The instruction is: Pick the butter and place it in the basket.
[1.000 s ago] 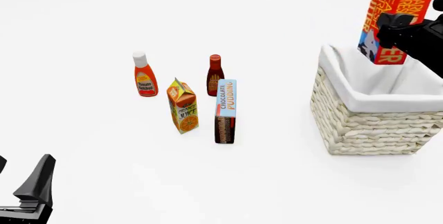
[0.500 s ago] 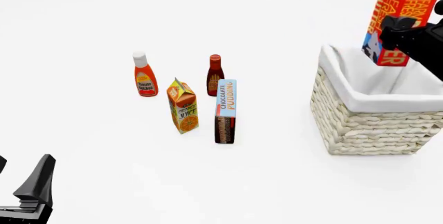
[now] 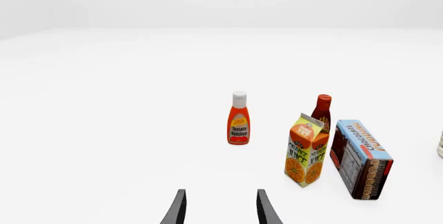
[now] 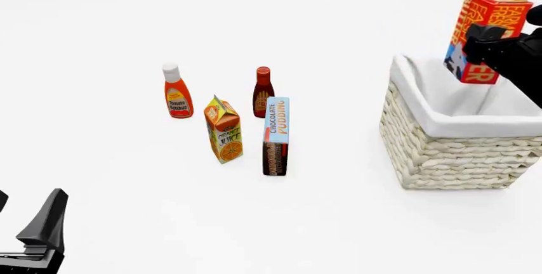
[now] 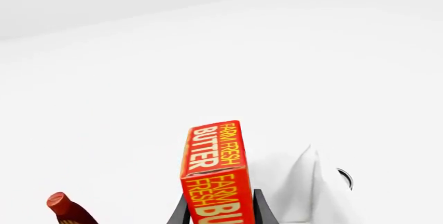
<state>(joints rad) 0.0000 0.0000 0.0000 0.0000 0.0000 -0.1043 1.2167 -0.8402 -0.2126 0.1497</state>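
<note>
The red and orange butter [image 4: 476, 30] carton hangs upright in the air above the cream wicker basket [image 4: 457, 153] at the right of the front view. My right gripper [image 4: 489, 38] is shut on it, black fingers clamping its sides. In the right wrist view the butter [image 5: 216, 175] stands between the two fingers, with a corner of the basket's white liner [image 5: 315, 187] beyond. My left gripper [image 4: 34, 233] sits low at the front left, far from everything; in the left wrist view its fingers [image 3: 178, 211] stand apart with nothing between them.
Left of the basket stand a ketchup bottle [image 4: 176, 92], a dark red sauce bottle [image 4: 263, 90], a gabled orange juice carton [image 4: 223, 129] and a slim chocolate pudding box [image 4: 276, 136]. All are grouped mid-table on the white surface.
The right gripper has carried the butter slightly right and a bit down, further over the basket's opening. The left arm has not moved.
</note>
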